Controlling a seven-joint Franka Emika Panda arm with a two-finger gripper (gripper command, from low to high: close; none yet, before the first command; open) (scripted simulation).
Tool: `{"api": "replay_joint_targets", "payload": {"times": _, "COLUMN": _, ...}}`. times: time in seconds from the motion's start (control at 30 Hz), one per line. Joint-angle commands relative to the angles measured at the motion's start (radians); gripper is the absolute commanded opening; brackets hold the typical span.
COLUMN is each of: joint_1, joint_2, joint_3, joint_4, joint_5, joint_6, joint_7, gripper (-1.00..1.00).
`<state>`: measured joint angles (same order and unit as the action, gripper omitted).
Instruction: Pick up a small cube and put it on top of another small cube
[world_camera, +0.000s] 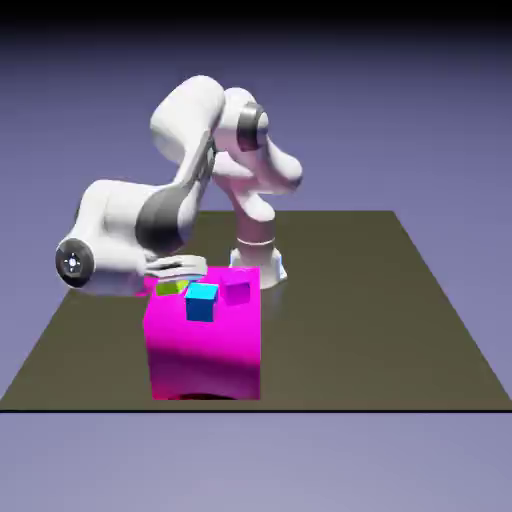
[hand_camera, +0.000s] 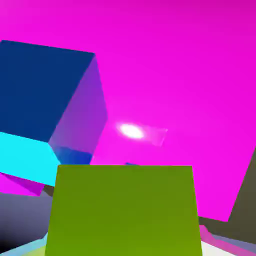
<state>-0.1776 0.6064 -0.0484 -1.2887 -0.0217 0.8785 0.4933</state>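
The gripper sits at the yellow-green cube (filling the hand view's 6 o'clock); fingertips are hidden, so its opening and hold cannot be told. A cyan cube lies at 10 o'clock.

cyan cube crowds yellow-green cube | table right side open

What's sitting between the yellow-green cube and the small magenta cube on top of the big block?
The cyan cube lies between the yellow-green cube and the small magenta cube on the big magenta block, slightly nearer the camera. This shows in the exterior view.
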Motion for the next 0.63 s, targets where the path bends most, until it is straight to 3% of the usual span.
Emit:
{"api": "replay_joint_targets", "payload": {"times": 0.0, "joint_1": 0.036, "joint_2": -0.025, "joint_3": 0.013, "joint_4": -0.014, "joint_5": -0.031, "joint_6": -0.012, "joint_7": 0.009, "gripper": -1.0}}
{"api": "replay_joint_targets", "payload": {"times": 0.23, "joint_1": 0.222, "joint_2": -0.038, "joint_3": -0.025, "joint_4": -0.06, "joint_5": -0.114, "joint_6": -0.03, "joint_7": 0.102, "gripper": -1.0}}
{"api": "replay_joint_targets", "payload": {"times": 0.53, "joint_1": 0.218, "joint_2": -0.155, "joint_3": -0.026, "joint_4": -0.36, "joint_5": -0.111, "joint_6": 0.152, "joint_7": 0.125, "gripper": -1.0}}
{"api": "replay_joint_targets", "payload": {"times": 0.57, "joint_1": 0.218, "joint_2": -0.155, "joint_3": -0.026, "joint_4": -0.36, "joint_5": -0.111, "joint_6": 0.152, "joint_7": 0.125, "gripper": 1.0}}
{"api": "replay_joint_targets", "payload": {"times": 0.6, "joint_1": 0.218, "joint_2": -0.155, "joint_3": -0.026, "joint_4": -0.36, "joint_5": -0.111, "joint_6": 0.152, "joint_7": 0.125, "gripper": 1.0}}
